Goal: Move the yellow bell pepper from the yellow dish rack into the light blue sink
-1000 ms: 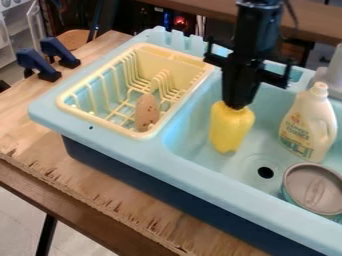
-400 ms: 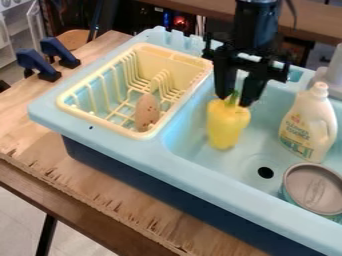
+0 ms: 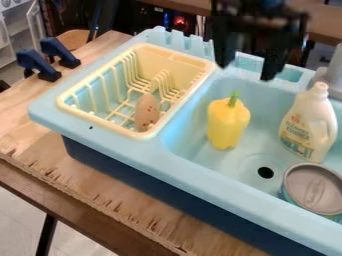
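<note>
The rack (image 3: 170, 61) lies left of the sink (image 3: 244, 159), where the pepper (image 3: 227, 124) stands left of bottle (image 3: 308, 122) and can (image 3: 312, 189).

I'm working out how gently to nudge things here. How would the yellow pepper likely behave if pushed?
The yellow pepper would probably tip fairly easily, being taller than wide and narrower toward its base. Once over, its rounded sides might let it roll in the sink. Its smooth-looking skin could make it a bit slippery.

Blue clamps (image 3: 39, 60) on wooden tabletop (image 3: 100, 180)
</note>
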